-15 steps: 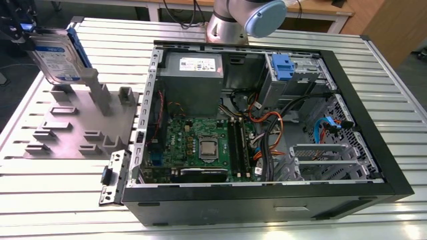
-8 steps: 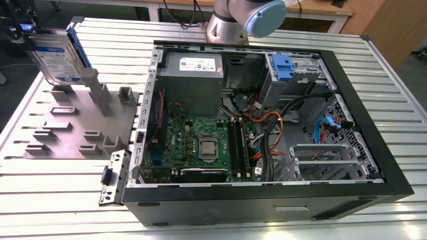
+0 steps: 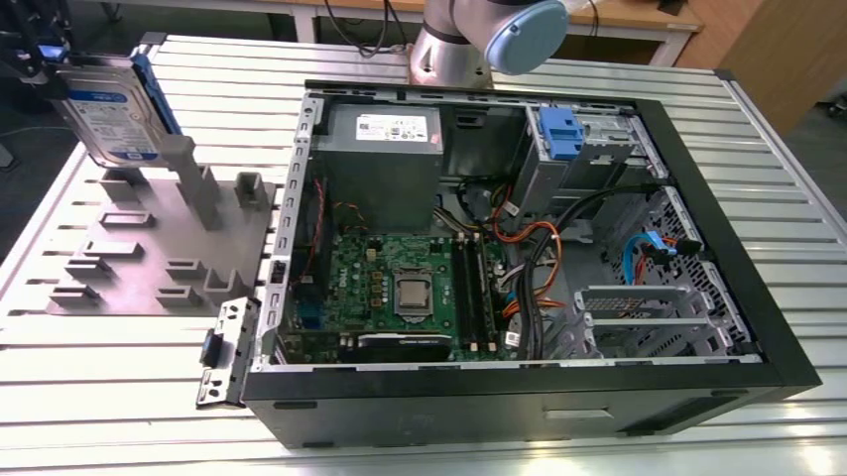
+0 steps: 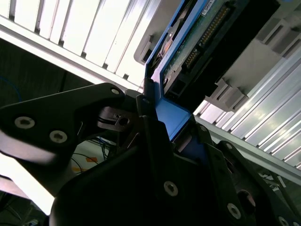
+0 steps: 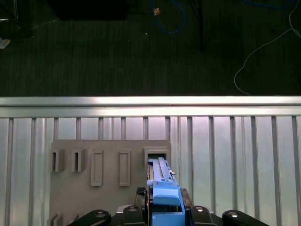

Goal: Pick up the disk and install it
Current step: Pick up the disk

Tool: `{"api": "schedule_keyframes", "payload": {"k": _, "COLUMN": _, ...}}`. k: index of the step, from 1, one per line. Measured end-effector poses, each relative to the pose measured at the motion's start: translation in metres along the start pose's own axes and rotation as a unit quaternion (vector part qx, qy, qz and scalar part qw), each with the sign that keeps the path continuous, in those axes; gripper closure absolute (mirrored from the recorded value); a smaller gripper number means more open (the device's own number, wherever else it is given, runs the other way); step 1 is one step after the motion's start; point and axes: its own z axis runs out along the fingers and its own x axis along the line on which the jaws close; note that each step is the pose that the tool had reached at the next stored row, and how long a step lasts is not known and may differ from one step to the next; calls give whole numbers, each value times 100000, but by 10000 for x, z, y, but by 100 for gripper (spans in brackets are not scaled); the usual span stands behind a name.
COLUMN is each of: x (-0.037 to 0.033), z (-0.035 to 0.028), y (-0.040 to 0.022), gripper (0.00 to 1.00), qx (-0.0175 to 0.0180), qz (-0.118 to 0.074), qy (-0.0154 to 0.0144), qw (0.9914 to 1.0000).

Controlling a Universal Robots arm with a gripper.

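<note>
Arm (image 3: 457, 45): grey, with a blue-capped joint, at the top of the exterior view.
Tool (image 5: 165, 207): black fingers (image 4: 150, 127) clamped on the disk (image 5: 161, 172), gripping its blue edge.

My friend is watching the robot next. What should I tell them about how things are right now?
The gripper is shut on the blue plastic carrier of the disk, a flat silver-metal hard drive with a white-and-blue label.
The disk is held upright over the grey slotted holder, at the exterior view's left, outside the open black computer case.
Done: disk gripped; I cannot tell if it is clear of its slot.
Left: disk not yet in the case.
</note>
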Motion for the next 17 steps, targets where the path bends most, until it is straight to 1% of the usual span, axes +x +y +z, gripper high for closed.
{"api": "schedule_keyframes", "payload": {"k": 9, "x": -1, "z": -25, "y": 1, "gripper": 64, "qx": 22, "qz": -3, "qy": -11, "qw": 100000}}
{"api": "schedule_keyframes", "payload": {"k": 11, "x": -2, "z": -38, "y": 1, "gripper": 64, "qx": 21, "qz": 4, "qy": 114, "qw": 100000}}
{"api": "schedule_keyframes", "payload": {"k": 17, "x": -2, "z": -52, "y": 2, "gripper": 64, "qx": 13, "qz": 5, "qy": 118, "qw": 100000}}
